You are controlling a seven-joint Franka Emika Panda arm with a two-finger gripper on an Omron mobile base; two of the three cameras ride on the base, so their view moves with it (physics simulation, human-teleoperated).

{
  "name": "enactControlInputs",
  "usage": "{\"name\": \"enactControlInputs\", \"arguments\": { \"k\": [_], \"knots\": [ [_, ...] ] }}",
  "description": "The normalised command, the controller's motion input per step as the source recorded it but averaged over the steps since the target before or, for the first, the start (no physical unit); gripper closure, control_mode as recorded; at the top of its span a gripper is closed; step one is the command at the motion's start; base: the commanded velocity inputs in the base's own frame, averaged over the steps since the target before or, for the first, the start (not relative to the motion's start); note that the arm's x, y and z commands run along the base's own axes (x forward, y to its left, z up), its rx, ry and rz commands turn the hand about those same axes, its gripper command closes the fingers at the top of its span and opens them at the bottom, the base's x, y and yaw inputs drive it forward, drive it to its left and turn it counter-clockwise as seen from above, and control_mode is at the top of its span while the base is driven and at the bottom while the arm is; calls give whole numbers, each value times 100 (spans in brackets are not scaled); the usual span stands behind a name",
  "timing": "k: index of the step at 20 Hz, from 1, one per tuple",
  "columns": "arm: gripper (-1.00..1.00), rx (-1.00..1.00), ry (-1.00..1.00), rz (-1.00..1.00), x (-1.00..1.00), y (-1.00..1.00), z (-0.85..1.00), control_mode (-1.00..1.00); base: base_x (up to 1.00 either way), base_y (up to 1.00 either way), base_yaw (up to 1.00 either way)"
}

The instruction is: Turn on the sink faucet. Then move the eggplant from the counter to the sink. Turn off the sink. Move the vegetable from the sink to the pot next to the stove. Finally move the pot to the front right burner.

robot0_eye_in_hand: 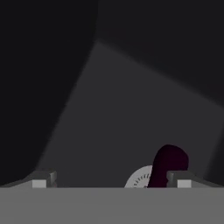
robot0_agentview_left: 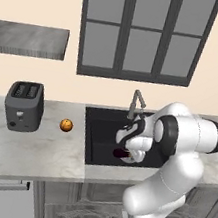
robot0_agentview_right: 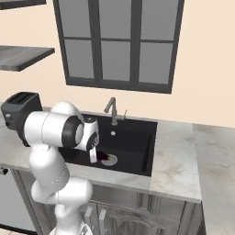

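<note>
The dark purple eggplant (robot0_eye_in_hand: 168,161) lies on the floor of the black sink (robot0_agentview_left: 99,130) beside the round silver drain (robot0_eye_in_hand: 139,178). My gripper (robot0_eye_in_hand: 111,180) hangs open inside the basin just above it, fingers wide apart, and the eggplant sits just beyond the right fingertip (robot0_eye_in_hand: 178,178). Both base views show the same: eggplant (robot0_agentview_left: 120,153) (robot0_agentview_right: 105,157) low in the sink (robot0_agentview_right: 137,137) under my hand (robot0_agentview_left: 132,153) (robot0_agentview_right: 93,155). The grey faucet (robot0_agentview_left: 137,103) (robot0_agentview_right: 111,110) stands at the basin's back edge; I see no water running.
A dark toaster (robot0_agentview_left: 24,106) (robot0_agentview_right: 18,109) and a small round orange fruit (robot0_agentview_left: 66,125) stand on the marbled counter (robot0_agentview_left: 27,150) left of the sink. More counter (robot0_agentview_right: 176,156) runs to the right. A window is behind the faucet.
</note>
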Motion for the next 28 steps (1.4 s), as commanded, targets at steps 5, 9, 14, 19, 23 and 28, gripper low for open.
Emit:
{"name": "enactControlInputs", "arguments": {
  "k": [5,9,14,19,23,28],
  "knots": [
    [-100,0,0,-8,14,0,-20,-100,0,0,0],
    [-100,0,0,-5,5,0,-34,-100,0,0,0],
    [-100,-1,0,-5,14,0,-28,-100,0,0,0],
    [-100,0,0,-2,19,0,-11,-100,0,0,0],
    [-100,0,0,-1,20,0,-5,-100,0,0,0],
    [-100,0,0,0,21,0,-4,-100,0,0,0]
  ]
}}
